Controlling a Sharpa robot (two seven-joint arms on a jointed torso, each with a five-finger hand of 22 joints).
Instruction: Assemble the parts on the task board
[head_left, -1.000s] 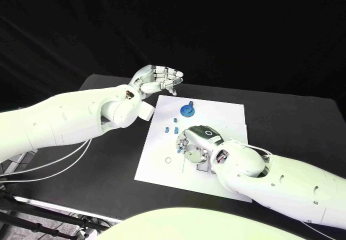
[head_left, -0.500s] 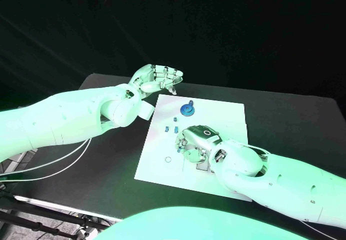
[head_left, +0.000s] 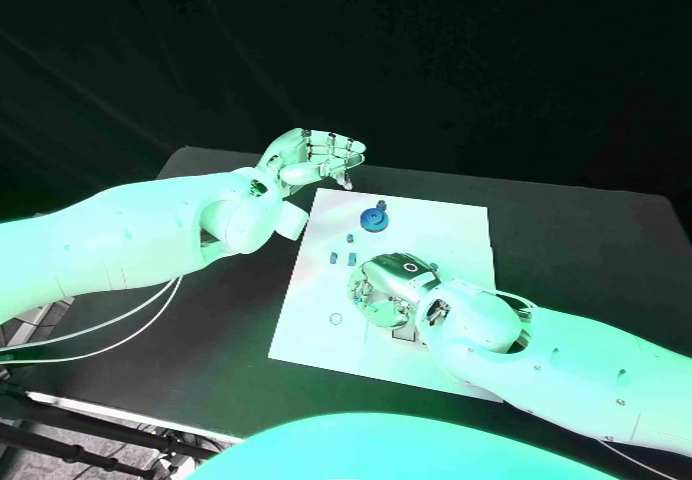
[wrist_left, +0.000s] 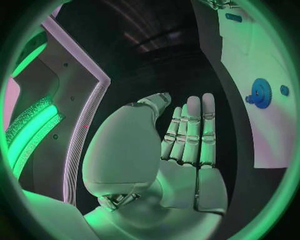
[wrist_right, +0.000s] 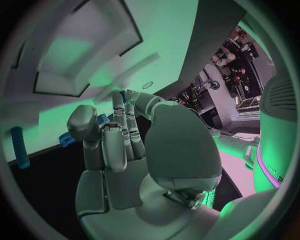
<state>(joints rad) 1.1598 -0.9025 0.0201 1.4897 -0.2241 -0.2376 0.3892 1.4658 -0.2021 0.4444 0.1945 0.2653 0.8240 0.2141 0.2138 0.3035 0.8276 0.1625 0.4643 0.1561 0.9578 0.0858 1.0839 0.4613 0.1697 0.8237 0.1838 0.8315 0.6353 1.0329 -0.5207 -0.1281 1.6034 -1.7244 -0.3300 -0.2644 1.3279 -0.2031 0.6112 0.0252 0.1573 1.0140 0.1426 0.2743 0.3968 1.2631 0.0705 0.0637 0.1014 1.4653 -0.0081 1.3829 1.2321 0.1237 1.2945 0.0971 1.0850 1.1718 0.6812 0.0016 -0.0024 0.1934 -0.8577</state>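
1. Change, right hand (head_left: 392, 290): over the last second it has crept slightly toward the near-left of the task board (head_left: 447, 225), staying low over the board's middle, fingers curled downward throughout.
2. Change, left hand (head_left: 310, 158): none; it remains raised above the counter (head_left: 591, 240) beyond the board's far-left corner, fingers loosely bent, holding nothing.
3. Parts: blue gear (head_left: 374, 218) and small blue pieces (head_left: 343, 258) unmoved.
4. Meaning, as a judgement: a fine positioning step over one part; no assembly completed yet.
5. Fingers, right: narrow, tips drawn together; a small blue part (wrist_right: 67, 138) lies just beside the fingertips (wrist_right: 119, 100). Whether it is pinched, I cannot tell.
6. Gear: on the board's far side, well apart from both hands.
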